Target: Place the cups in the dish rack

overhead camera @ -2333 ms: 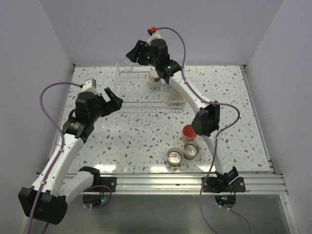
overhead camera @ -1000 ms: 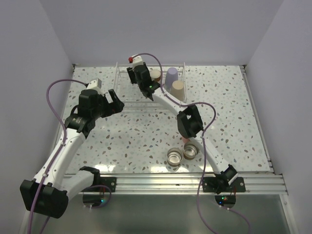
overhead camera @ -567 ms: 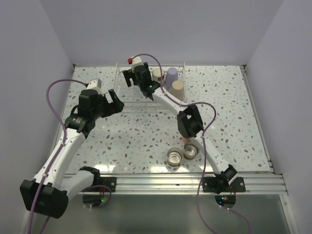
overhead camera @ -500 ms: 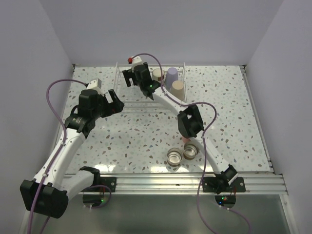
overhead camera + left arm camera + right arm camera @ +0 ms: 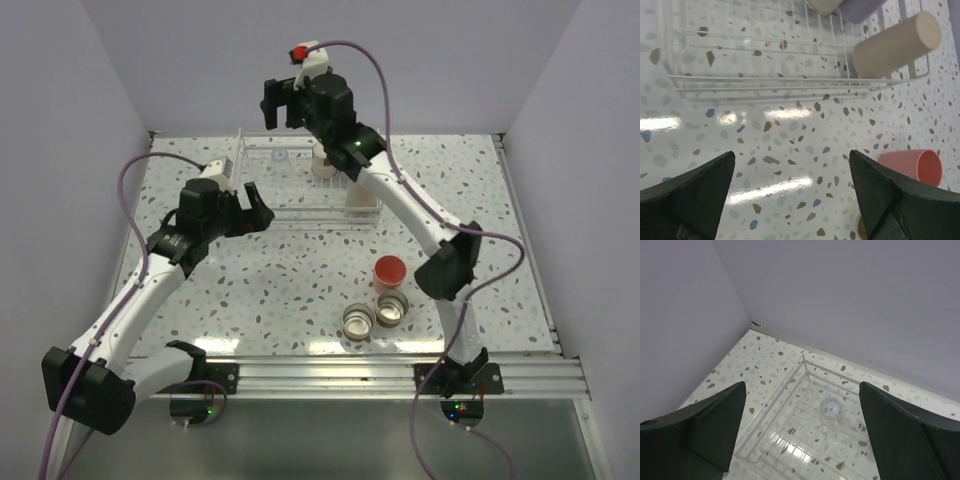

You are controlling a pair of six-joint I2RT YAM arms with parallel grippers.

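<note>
The dish rack (image 5: pixel 300 213) stands at the table's back. A clear cup (image 5: pixel 283 157) stands upside down in its left part, seen at a slant in the right wrist view as the clear cup (image 5: pixel 831 410) inside the rack (image 5: pixel 771 405). My right gripper (image 5: pixel 283 115) hangs open and empty high above it. In the left wrist view the rack (image 5: pixel 765 87) holds a beige cup (image 5: pixel 897 45), a lavender cup (image 5: pixel 860 7) and a third cup (image 5: pixel 822 5). A red-pink cup (image 5: pixel 389 271) and two silvery-rimmed cups (image 5: pixel 358 321) (image 5: pixel 393 309) stand on the table. My left gripper (image 5: pixel 255 205) is open and empty by the rack's front left.
The right arm's forearm crosses over the rack's right part in the top view and hides most of the cups there. The aluminium rail (image 5: pixel 330 375) carrying the arm bases runs along the near edge. Walls close the table at the back and both sides.
My right gripper opened, left the clear cup in the rack's left part and rose high above it. My left gripper moved right, toward the rack's front.
</note>
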